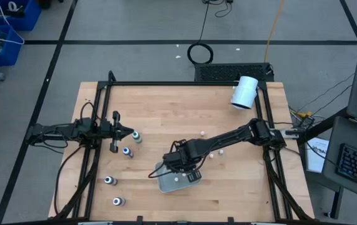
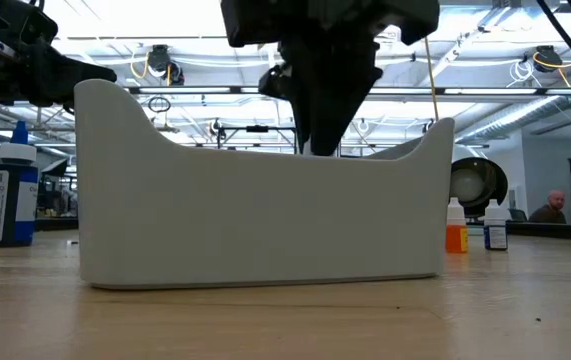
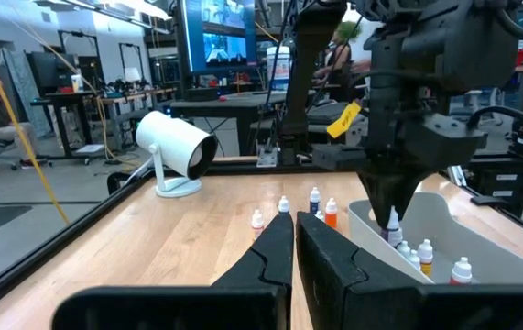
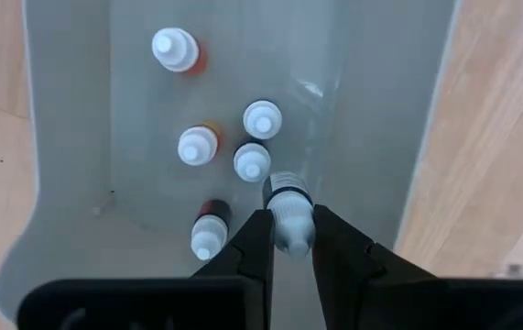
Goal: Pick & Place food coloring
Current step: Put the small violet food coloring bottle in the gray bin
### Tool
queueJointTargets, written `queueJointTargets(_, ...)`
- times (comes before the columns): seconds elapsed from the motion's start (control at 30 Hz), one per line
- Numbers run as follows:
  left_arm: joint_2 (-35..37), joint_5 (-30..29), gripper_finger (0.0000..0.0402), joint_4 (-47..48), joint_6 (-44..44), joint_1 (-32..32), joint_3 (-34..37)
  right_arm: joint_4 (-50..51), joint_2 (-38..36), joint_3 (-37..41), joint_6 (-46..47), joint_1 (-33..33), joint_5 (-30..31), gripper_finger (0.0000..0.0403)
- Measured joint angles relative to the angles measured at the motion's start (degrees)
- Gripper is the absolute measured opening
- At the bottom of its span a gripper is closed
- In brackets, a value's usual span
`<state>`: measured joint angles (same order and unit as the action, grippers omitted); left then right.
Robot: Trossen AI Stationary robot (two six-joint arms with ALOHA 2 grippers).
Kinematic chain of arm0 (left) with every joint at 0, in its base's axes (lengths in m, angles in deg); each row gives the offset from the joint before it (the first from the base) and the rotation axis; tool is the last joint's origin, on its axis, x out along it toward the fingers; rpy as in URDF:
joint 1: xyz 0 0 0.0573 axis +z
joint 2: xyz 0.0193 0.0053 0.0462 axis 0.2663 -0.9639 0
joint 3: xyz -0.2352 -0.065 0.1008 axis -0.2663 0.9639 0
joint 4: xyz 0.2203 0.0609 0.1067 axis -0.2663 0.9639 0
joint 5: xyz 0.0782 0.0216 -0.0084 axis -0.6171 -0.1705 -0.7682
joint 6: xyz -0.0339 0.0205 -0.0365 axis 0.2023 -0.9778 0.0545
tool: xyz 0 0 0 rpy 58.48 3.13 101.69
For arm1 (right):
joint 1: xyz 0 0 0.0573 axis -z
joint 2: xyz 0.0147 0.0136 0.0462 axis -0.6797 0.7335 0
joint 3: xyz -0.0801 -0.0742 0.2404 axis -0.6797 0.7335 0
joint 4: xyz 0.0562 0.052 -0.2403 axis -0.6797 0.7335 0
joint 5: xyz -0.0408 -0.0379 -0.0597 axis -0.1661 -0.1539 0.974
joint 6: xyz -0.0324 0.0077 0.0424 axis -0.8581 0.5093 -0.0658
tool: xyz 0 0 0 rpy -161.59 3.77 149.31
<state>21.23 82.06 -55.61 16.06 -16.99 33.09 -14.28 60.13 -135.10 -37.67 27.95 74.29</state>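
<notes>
Over the grey tray (image 1: pixel 165 182), the right hand (image 4: pixel 290 240) points straight down into it, pinching one food coloring bottle (image 4: pixel 288 209) by its pale cap and neck, the fingers (image 4: pixel 254 240) close on either side. Inside the tray, five more bottles (image 4: pixel 254 147) stand upright just beside the held one, white caps up — a few with orange or red bodies. The held bottle hangs close above the tray floor beside the nearest of them; whether it touches the floor I cannot tell.

Away from the tray toward the left arm, four dark-bodied bottles (image 1: pixel 127 151) stand apart on the table (image 1: pixel 165 119), and a few whitish ones (image 1: pixel 212 153) sit near the tray on its far side, toward the white cylinder (image 1: pixel 244 92). The left hand (image 3: pixel 290 240) waits level above the table beside the nearest dark bottle, its fingers pressed nearly together and gripping nothing.

These bottles look light and stiff — small plastic droppers, tall for their base, so they should tip at a slight nudge. The smooth body is likely slippery; the narrower cap and neck offers a ledge for the fingers, which is the hold used now. Taking each from straight above at the cap looks best, with the fingers spread only just enough to clear it, since neighbours in the tray stand near and a wide opening could knock them over.
</notes>
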Motion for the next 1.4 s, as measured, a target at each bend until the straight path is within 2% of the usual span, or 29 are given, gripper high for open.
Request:
queueJointTargets(0.2,-0.02,0.01,0.0026,0.0,0.0,0.02,-0.01,-1.01,-0.07,0.31,-0.01,0.04,0.0,0.0041)
queueJointTargets(0.73,0.0,0.01,0.0026,0.0,0.0,0.0,-0.01,-6.31,-0.07,7.59,0.43,0.07,-0.06,0.0041)
queueJointTargets(0.9,-0.01,0.02,0.0026,0.0,0.02,0.0,0.0,-8.8,-0.22,10.42,0.52,0.63,-2.97,0.0041)
queueJointTargets(1.4,0.0,0.0,0.0026,0.0,0.0,0.0,0.0,-10.09,-0.17,10.71,0.07,0.63,-2.99,0.0049)
